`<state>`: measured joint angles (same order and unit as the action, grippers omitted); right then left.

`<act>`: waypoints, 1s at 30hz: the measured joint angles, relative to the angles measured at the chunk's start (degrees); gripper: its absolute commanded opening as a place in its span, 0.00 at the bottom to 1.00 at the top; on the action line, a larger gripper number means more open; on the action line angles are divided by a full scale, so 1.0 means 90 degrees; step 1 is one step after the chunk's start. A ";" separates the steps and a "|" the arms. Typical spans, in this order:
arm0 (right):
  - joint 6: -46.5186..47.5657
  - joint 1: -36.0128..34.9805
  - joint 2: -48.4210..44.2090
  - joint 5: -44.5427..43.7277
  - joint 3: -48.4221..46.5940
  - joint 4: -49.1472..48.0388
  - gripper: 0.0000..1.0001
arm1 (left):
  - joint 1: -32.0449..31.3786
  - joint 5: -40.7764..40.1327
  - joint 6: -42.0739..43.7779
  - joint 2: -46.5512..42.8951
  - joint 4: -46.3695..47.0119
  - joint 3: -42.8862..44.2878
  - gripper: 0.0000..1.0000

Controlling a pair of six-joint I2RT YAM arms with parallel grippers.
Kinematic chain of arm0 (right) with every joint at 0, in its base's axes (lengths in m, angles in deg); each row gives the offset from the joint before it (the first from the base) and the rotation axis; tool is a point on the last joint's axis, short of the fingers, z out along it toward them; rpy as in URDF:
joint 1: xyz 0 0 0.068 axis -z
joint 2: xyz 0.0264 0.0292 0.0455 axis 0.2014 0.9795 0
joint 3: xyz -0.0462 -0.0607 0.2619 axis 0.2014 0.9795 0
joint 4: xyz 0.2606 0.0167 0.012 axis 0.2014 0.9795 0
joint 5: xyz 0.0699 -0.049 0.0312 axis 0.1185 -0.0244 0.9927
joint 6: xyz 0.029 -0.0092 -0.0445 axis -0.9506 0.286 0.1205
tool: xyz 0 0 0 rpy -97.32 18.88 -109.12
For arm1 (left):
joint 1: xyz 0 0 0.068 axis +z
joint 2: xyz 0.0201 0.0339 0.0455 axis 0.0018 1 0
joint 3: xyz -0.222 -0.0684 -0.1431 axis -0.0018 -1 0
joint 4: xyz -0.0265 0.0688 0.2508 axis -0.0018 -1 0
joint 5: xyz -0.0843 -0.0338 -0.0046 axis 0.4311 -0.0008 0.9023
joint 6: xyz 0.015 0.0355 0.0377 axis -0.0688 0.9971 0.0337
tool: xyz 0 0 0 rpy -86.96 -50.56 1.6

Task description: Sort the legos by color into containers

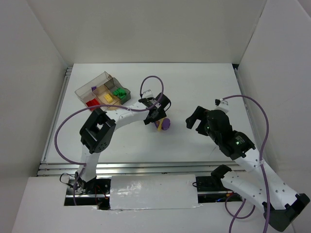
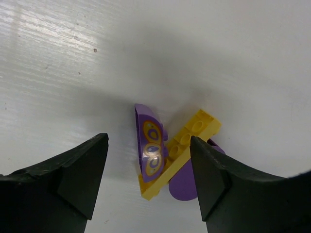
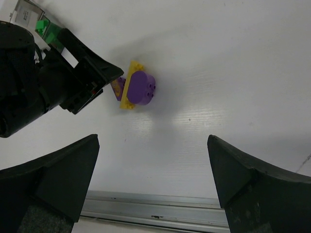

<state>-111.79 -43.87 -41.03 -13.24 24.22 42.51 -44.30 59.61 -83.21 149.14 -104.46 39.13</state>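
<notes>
Legos (image 2: 194,128), purple and yellow, lie inside the released left end effector (image 2: 148,145); right end effector (image 3: 153,141) hangs released too.

The left arm (image 1: 127,114) stretches forward, its jaws spread wide, while the right arm (image 1: 237,142) bends inward, jaws also apart

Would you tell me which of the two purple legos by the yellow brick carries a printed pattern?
The curved purple piece resting against the yellow brick, printed with yellow-and-blue ovals; the rounded purple piece on the brick's other side shows none.
</notes>
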 measured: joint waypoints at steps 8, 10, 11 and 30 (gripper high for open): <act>0.0083 0.0002 -0.0005 0.0148 0.0039 -0.0022 1.00 | 0.0010 -0.0146 -0.0185 0.0478 -0.0148 0.0182 0.54; 0.0095 0.0002 -0.0012 0.0158 0.0039 -0.0029 1.00 | 0.0015 -0.0138 -0.0214 0.0549 -0.0160 0.0185 0.37; 0.0095 0.0002 -0.0017 0.0165 0.0039 -0.0029 1.00 | 0.0015 -0.0151 -0.0197 0.0561 -0.0185 0.0194 0.32; 0.0151 0.0002 -0.0046 0.0340 0.0109 -0.0180 1.00 | 0.3201 -0.0794 0.1146 -0.1421 -0.0449 0.0544 0.10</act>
<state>-110.43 -43.85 -41.45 -10.18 25.20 40.89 -15.49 52.46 -72.89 136.36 -108.50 44.03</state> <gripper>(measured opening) 0.996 0.395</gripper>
